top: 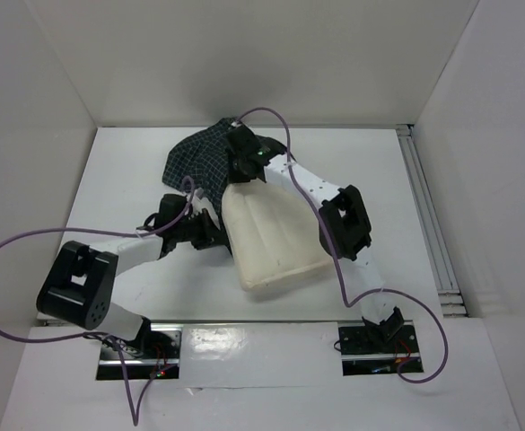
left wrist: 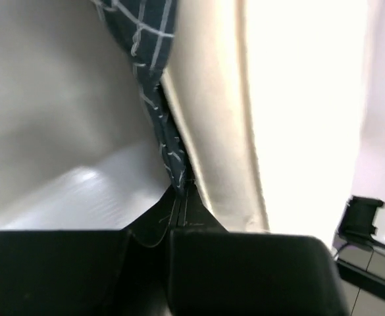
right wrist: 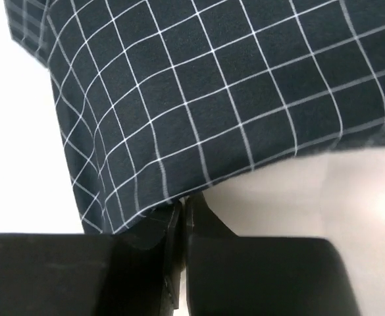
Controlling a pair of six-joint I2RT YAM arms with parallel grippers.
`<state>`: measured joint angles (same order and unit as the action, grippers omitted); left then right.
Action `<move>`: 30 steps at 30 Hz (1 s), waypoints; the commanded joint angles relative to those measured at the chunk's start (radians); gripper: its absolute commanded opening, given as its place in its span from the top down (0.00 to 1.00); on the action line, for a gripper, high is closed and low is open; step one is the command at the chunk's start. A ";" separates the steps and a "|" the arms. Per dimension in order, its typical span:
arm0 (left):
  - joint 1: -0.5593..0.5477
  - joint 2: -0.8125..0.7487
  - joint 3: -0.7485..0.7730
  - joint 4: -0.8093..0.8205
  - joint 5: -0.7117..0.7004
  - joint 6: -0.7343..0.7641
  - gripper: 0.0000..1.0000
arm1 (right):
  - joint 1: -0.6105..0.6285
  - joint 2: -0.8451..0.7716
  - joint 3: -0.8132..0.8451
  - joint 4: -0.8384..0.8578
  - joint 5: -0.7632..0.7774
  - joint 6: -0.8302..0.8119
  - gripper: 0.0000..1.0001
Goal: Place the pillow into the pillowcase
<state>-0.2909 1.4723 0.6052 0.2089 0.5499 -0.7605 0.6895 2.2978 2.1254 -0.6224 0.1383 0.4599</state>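
The cream pillow (top: 275, 242) lies mid-table with its far end tucked into the dark grid-checked pillowcase (top: 197, 160). My left gripper (top: 210, 226) is at the pillow's left edge, shut on a thin fold of the pillowcase (left wrist: 151, 59) hem, with the pillow (left wrist: 218, 131) just to the right of the fingertips. My right gripper (top: 244, 166) sits at the far end over the opening. Its jaws are shut on the pillowcase (right wrist: 212, 99) hem where it meets the pillow (right wrist: 291, 191).
White walls enclose the table on the left, back and right. An aluminium rail (top: 433, 224) runs along the right side. Purple cables (top: 11, 256) loop from both arms. The arm bases (top: 244, 346) are bolted at the near edge.
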 commanded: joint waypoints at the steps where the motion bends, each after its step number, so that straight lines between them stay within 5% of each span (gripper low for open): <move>1: 0.001 -0.062 0.013 -0.218 0.007 0.033 0.99 | -0.062 -0.052 -0.056 0.159 -0.061 0.006 0.97; 2: 0.001 -0.073 0.036 -0.262 -0.016 0.033 0.92 | -0.062 -0.073 -0.100 0.170 -0.098 -0.004 0.66; 3: 0.015 -0.101 0.045 -0.338 -0.062 0.033 0.83 | -0.062 -0.128 -0.123 0.170 -0.111 -0.004 0.52; 4: 0.033 -0.119 0.065 -0.380 -0.092 0.024 0.57 | -0.062 -0.162 -0.149 0.170 -0.141 -0.013 0.40; 5: 0.051 -0.166 0.065 -0.420 -0.160 0.014 0.41 | -0.062 -0.238 -0.218 0.180 -0.152 -0.013 0.22; 7: 0.067 -0.228 0.100 -0.531 -0.240 0.000 0.09 | -0.062 -0.322 -0.290 0.181 -0.152 -0.013 0.14; 9: 0.081 -0.312 0.126 -0.584 -0.325 -0.013 0.02 | -0.085 -0.439 -0.415 0.181 -0.106 -0.013 0.11; 12: 0.093 -0.366 0.206 -0.648 -0.401 -0.013 0.10 | -0.172 -0.550 -0.582 0.193 -0.043 0.008 0.11; 16: 0.093 -0.348 0.336 -0.667 -0.392 0.013 0.32 | -0.330 -0.577 -0.755 0.214 -0.069 0.043 0.17; 20: 0.003 -0.172 0.559 -0.761 -0.499 0.003 0.31 | -0.435 -0.555 -0.875 0.280 -0.251 0.066 0.35; 22: -0.049 -0.112 0.626 -0.810 -0.541 0.018 0.31 | -0.435 -0.544 -0.895 0.312 -0.307 0.066 0.41; 27: -0.131 0.057 0.807 -0.865 -0.556 0.075 0.31 | -0.258 -0.534 -0.943 0.360 -0.443 0.115 0.81; 30: -0.160 0.111 0.858 -0.890 -0.535 0.104 0.31 | -0.113 -0.534 -0.899 0.417 -0.523 0.145 0.85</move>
<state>-0.4343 1.5551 1.4063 -0.6109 0.0235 -0.7082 0.4118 1.7817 1.1896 -0.2989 -0.1703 0.5545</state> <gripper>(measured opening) 0.688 0.158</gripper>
